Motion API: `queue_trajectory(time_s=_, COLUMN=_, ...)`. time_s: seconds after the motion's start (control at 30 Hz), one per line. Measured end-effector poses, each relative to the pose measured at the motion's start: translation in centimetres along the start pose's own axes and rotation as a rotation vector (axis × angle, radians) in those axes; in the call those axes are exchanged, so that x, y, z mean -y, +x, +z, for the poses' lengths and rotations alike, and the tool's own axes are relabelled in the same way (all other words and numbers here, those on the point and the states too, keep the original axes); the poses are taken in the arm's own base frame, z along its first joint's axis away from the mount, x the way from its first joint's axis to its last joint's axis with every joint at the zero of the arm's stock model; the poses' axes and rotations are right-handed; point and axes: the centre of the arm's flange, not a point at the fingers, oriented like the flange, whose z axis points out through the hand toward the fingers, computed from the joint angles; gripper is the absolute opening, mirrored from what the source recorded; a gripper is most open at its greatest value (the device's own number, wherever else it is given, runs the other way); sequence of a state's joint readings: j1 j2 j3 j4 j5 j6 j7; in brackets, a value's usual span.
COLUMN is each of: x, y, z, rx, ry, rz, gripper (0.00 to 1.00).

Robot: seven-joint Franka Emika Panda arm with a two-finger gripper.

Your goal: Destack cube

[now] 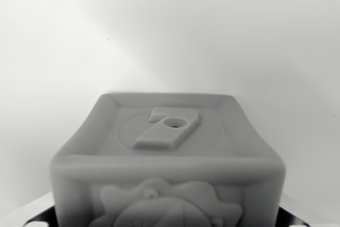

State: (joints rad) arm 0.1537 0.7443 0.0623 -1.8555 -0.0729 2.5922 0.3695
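Observation:
A grey cube (167,163) fills the lower middle of the wrist view, very close to the camera. Its top face has a raised rim and a raised figure 7 (166,129) with a round hole in it. The face toward the camera carries a relief picture, cut off by the bottom edge of the view. Whatever the cube rests on is hidden. Dark pieces show at the bottom left (40,217) and bottom right (291,219), beside the cube's lower corners; they may belong to my gripper. No fingertips show, so its state is unclear.
A pale, plain surface (170,30) stretches behind and around the cube, with a few tiny dark specks at the upper left. No other objects show.

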Motion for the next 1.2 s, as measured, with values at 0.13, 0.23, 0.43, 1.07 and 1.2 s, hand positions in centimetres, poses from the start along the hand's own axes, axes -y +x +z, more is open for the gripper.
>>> queue_trajectory(time_s=0.13, x=0.00, y=0.01, z=0.07, rx=0.000, ry=0.000, rz=0.000, gripper=1.00)
queue_trajectory(time_s=0.23, x=0.00, y=0.01, z=0.06, rx=0.000, ry=0.000, rz=0.000, gripper=1.00)
queue_trajectory(time_s=0.43, x=0.00, y=0.02, z=0.06, rx=0.000, ry=0.000, rz=0.000, gripper=1.00)
queue_trajectory(time_s=1.07, x=0.00, y=0.02, z=0.06, rx=-0.001, ry=0.000, rz=0.000, gripper=1.00)
queue_trajectory(time_s=1.2, x=0.00, y=0.02, z=0.07, rx=0.000, ry=0.000, rz=0.000, gripper=1.00)
